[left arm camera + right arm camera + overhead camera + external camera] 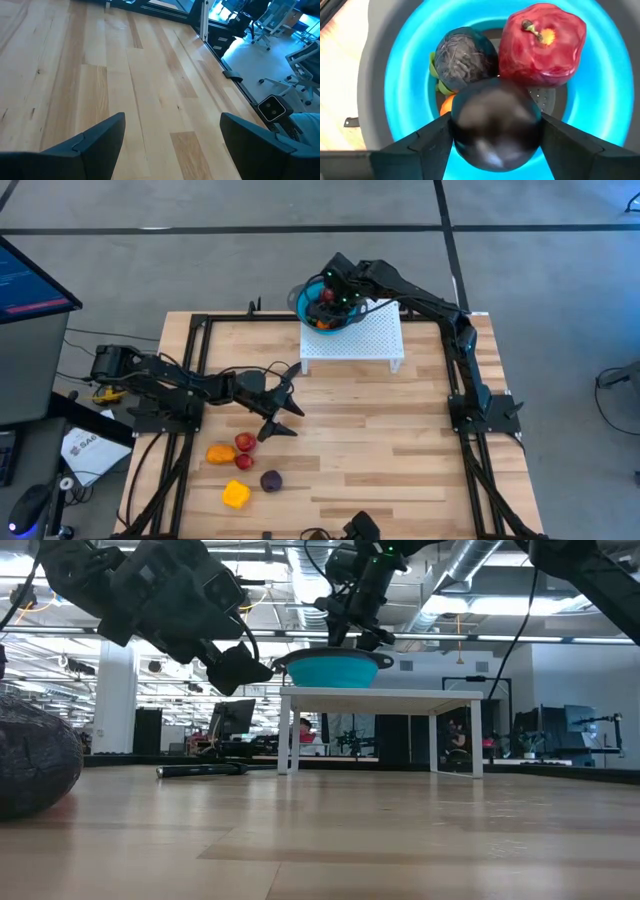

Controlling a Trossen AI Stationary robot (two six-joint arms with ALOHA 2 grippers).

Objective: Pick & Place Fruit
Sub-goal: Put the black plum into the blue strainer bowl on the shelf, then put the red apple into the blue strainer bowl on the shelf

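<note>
The blue bowl (308,308) stands on a white perforated stand (352,340) at the table's far side. My right gripper (334,292) hangs over it, letting go of a dark round fruit (495,122). Inside the bowl (400,75) lie a dark purple fruit (465,57), a red fruit (542,45) and an orange one (446,105). On the near left of the table rest an orange fruit (220,453), two red ones (245,442), a purple one (270,480) and the yellow one (236,495). My left gripper (281,416) hovers open beside them, over bare wood (172,135). My right gripper lets go of the dark round fruit between its fingers (427,142). It comes from above, pointing down into the bowl. The fruit is lifted clear, just over the fruits lying in the bowl.
A black frame fitting shows near the stand's legs. The table's purple fruit (30,765) sits close to the low camera at the near edge. Black frame rails (190,350) run along the table's left and right sides. The table's middle and right are bare wood.
</note>
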